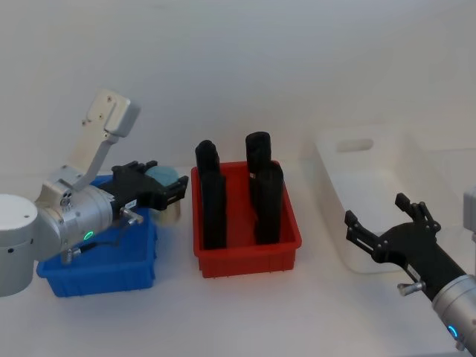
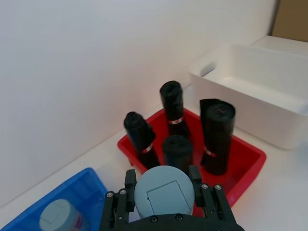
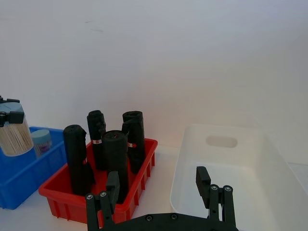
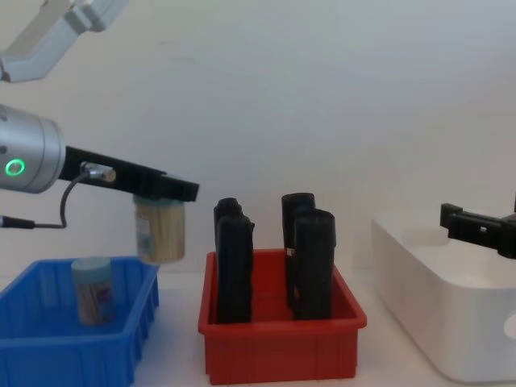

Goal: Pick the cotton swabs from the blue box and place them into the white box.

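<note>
My left gripper (image 1: 168, 184) is shut on a cotton swabs jar (image 4: 160, 231) with a pale bluish lid (image 2: 164, 190), holding it upright in the air above the right end of the blue box (image 1: 104, 279). A second cotton swabs jar (image 4: 93, 290) stands inside the blue box (image 4: 72, 351). The white box (image 1: 331, 163) sits at the right with nothing visible in it. My right gripper (image 1: 376, 210) hovers open with nothing in it at the near left corner of the white box (image 3: 180, 163).
A red bin (image 1: 245, 260) holding several tall black rolls (image 1: 212, 197) stands between the blue box and the white box, under the straight line between them. A white wall runs close behind everything.
</note>
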`<control>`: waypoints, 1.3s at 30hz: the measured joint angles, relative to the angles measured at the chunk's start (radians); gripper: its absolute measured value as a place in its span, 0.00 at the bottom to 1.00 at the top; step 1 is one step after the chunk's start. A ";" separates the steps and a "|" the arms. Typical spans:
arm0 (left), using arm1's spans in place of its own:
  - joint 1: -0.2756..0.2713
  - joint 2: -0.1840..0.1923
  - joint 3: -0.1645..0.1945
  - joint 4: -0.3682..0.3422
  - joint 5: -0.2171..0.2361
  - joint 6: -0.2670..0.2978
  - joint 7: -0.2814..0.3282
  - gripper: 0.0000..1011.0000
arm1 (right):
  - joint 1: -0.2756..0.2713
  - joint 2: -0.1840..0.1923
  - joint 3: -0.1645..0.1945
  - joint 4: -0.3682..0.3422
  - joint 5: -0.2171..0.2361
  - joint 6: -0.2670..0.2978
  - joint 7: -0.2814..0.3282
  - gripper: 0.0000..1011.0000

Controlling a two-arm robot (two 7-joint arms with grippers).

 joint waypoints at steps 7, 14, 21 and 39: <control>-0.031 -0.013 0.014 0.002 0.006 0.015 -0.093 0.66 | 0.000 0.000 0.000 0.000 0.000 0.000 0.000 0.99; -0.053 -0.023 0.024 0.007 0.008 0.028 -0.154 0.66 | 0.000 0.000 0.000 0.000 0.000 0.000 0.000 0.99; -0.066 -0.029 0.030 0.010 0.009 0.034 -0.188 0.66 | 0.000 0.000 0.000 0.000 0.000 0.000 0.000 0.99; -0.079 -0.035 0.036 0.013 0.010 0.041 -0.225 0.66 | 0.013 -0.003 -0.015 -0.004 -0.016 0.018 0.111 0.99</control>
